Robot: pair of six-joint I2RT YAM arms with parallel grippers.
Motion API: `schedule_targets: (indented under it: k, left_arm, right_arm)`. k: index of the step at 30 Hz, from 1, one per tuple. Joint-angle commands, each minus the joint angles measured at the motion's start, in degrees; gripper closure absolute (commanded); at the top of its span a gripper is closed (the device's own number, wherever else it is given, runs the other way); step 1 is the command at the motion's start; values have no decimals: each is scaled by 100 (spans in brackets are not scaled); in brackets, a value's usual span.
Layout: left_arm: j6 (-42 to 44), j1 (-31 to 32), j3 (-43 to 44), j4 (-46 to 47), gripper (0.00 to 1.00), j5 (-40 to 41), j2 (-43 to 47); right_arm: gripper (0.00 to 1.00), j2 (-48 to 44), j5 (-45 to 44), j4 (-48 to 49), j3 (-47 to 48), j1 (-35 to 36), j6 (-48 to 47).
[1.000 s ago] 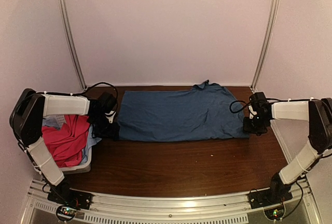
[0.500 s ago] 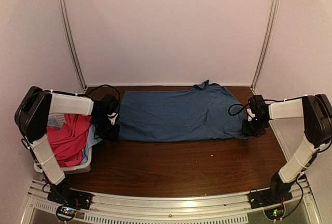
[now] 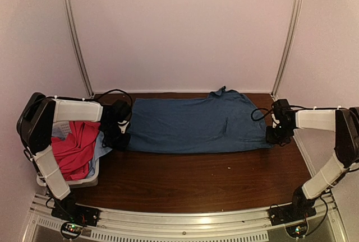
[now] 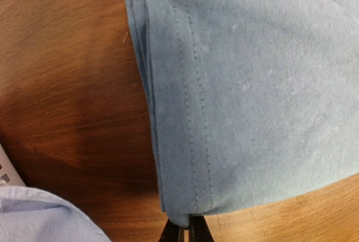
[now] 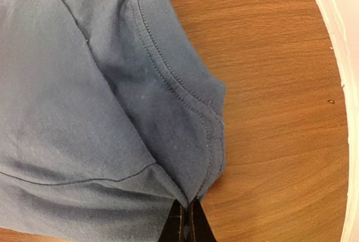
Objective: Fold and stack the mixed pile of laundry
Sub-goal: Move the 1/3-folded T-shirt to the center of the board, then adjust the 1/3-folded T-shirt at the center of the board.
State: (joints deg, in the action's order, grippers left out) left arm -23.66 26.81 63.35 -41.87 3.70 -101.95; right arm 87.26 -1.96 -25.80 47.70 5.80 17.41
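Note:
A dark blue T-shirt (image 3: 190, 123) lies spread flat across the back of the table. My left gripper (image 3: 124, 139) is shut on its near left corner; the left wrist view shows the hemmed corner (image 4: 182, 211) pinched between the black fingertips (image 4: 173, 234). At the shirt's near right corner my right gripper (image 3: 271, 136) is shut too, the sleeve edge (image 5: 193, 189) drawn into its fingertips (image 5: 178, 228). The magenta-pink shirt (image 3: 76, 149) and the pale light-blue cloth (image 3: 100, 149) lie bunched in the basket at the left.
A white slotted basket (image 3: 78, 182) stands at the table's left edge under the left arm. Bare brown tabletop (image 3: 202, 180) runs in front of the T-shirt. The table's white right rim (image 5: 336, 57) is close to the right gripper.
Both grippers have closed on the T-shirt's near corners. The left corner shifted slightly; the right gripper moved a little outward to the right.

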Motion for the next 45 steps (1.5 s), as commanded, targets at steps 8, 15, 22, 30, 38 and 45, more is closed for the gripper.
schedule_targets:
  k: [8,15,22,30,38,45]
  left_arm:
    - [264,474,-34,-1038,100,660,151]
    - [337,501,27,-1048,65,562,284]
    - [469,492,654,-903,34,894,1108]
    - [751,266,1116,-238,35,347,565]
    - [746,124,1052,184,36,115,31]
    - [781,-5,1036,190,37,159,-245]
  right_arm:
    - [100,-101,-1107,-975,76,424,380]
    - [41,-455,-1163,-1590,174,825,673]
    - [32,-1000,-1336,-1746,898,866,217]
    - [47,-297,948,-65,1286,806,-386]
    - [49,915,901,296,1884,819,-864]
    - [52,1942,542,268,2504,774,-1204]
